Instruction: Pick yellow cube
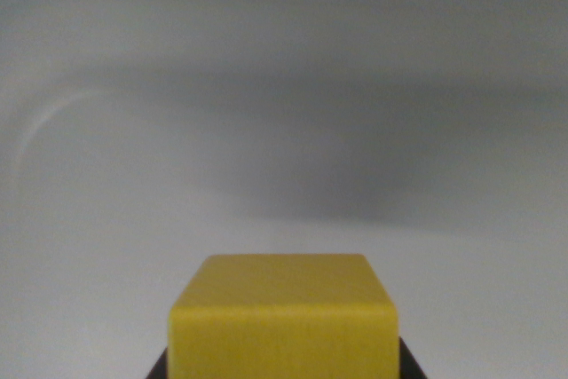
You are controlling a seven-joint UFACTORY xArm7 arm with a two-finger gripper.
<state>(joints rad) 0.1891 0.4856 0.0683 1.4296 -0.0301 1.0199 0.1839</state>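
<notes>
The yellow cube (284,321) fills the bottom middle of the wrist view, close to the camera, with its top face and front face showing. Dark gripper fingers (160,368) peek out at both lower corners of the cube and sit tight against its sides. My gripper (284,370) is shut on the cube. Most of the fingers are hidden behind the cube or cut off by the frame's bottom edge. The surface beyond looks blurred and distant.
A plain pale grey surface (106,246) fills the rest of the view. A broad soft shadow (337,157) lies across its middle, and a faint curved mark (40,126) shows at the wrist view's left.
</notes>
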